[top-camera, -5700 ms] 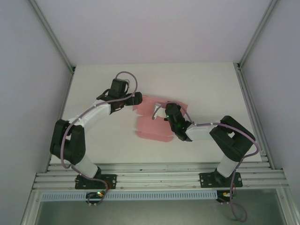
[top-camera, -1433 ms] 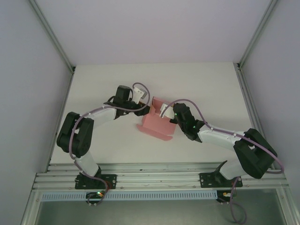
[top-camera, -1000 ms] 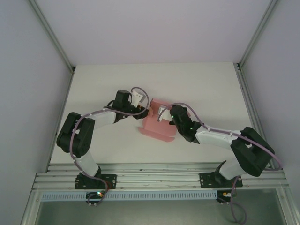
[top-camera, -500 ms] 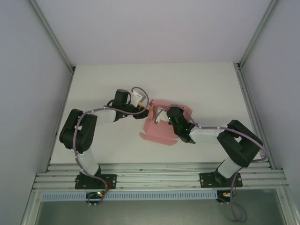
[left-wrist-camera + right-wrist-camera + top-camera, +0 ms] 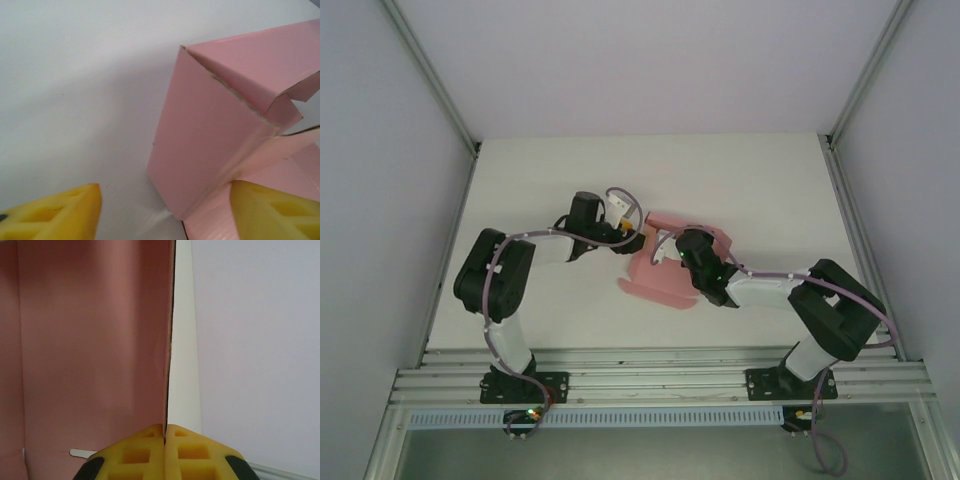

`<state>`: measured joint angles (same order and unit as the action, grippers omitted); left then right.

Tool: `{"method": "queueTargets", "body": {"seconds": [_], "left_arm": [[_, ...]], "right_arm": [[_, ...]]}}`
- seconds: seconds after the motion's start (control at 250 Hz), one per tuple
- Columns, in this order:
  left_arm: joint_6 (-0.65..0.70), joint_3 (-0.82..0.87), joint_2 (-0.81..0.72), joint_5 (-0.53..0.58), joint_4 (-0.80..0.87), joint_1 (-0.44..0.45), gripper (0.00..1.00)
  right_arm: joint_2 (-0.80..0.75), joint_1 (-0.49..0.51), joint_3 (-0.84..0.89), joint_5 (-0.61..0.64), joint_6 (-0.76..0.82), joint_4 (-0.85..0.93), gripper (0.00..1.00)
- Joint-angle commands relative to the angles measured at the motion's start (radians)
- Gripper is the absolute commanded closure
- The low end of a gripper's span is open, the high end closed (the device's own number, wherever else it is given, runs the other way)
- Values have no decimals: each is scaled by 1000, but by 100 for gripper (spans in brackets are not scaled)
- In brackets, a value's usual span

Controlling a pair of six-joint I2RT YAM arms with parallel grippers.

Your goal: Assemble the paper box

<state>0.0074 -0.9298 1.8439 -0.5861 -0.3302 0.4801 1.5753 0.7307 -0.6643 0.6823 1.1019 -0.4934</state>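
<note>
Item one, your box (image 5: pixel 665 268): pink card, part-folded, mid-counter (image 5: pixel 750 180), one wall standing, far flaps loose.
Item two, your right gripper (image 5: pixel 667 250): at the box's right, fingers together, clamped on a panel's edge.
Item three, your left gripper (image 5: pixel 632 239): at the box's left corner, fingers apart, narrower than a second ago, gripping nothing.
Note: you now hold the box by the right alone, so the wall may spring flat before tucking.

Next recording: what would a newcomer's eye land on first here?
The salmon-pink paper box, half folded, sits on the white table between both arms. The right gripper is shut on a thin panel of it; the left gripper holds its yellow fingers wide apart beside a raised wall.
</note>
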Motion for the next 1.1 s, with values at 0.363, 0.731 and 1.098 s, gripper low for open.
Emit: {"method": "queueTargets", "body": {"seconds": [0.363, 0.731, 1.098], "left_arm": [[-97, 71, 47, 199, -340, 64, 59], [-33, 46, 103, 577, -234, 160, 73], [-91, 79, 135, 779, -341, 221, 100]], "right_arm": [[-27, 23, 0, -27, -92, 128, 100], [-57, 26, 0, -49, -138, 163, 100], [-91, 25, 8, -76, -227, 239, 100]]}}
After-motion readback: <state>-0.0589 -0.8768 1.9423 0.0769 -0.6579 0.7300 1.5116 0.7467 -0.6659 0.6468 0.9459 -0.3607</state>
